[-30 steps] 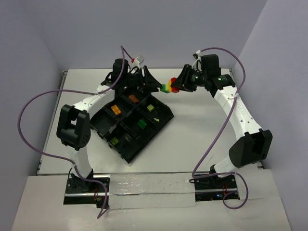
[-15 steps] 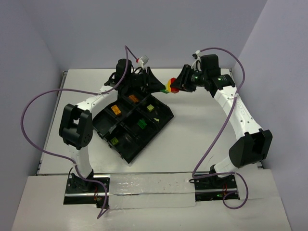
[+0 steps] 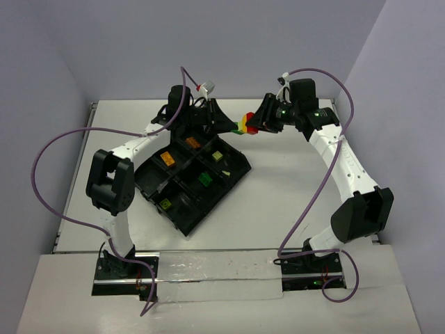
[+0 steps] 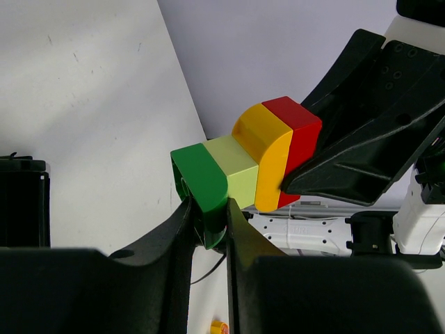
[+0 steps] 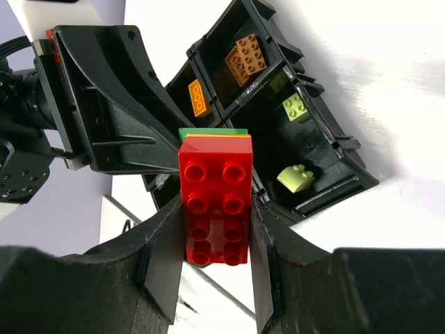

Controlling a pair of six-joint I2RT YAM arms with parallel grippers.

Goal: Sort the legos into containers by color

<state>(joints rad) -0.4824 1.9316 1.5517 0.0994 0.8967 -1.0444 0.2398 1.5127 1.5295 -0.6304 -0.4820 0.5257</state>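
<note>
**1.** Flat white table [image 3: 292, 202]. Carries the tray.

**2.** Black plastic tray of square open compartments [image 3: 186, 228]. Sits askew, left of centre, near my left arm.

**3.** Left gripper [image 4: 208, 221]. Its fingers are pinched against both sides of the green end brick [image 4: 198, 184].

**4.** Right gripper [image 5: 215, 223]. Its fingers are clamped on the red end brick [image 5: 215, 202].

**5.** Four-brick stack [image 4: 250, 163], running green, pale green, yellow, red. It is held in the air between both grippers, just beyond the tray's far corner, and touches neither table nor tray.

**6.** Orange bricks [image 5: 245, 57]. Two of them lie in the far compartments.

**7.** Pale yellow-green bricks [image 5: 297, 106]. One flat and one curved, both in the neighbouring compartments.

**8.** Loose green brick [image 3: 206, 179]. Lies in a middle compartment.

**Status:** I judge the job well advanced, since all but one of the single pieces I can see are already binned. What is left is to bin that one, pull the stack apart and drop its four bricks by colour. I make out no red piece in the tray yet.
</note>
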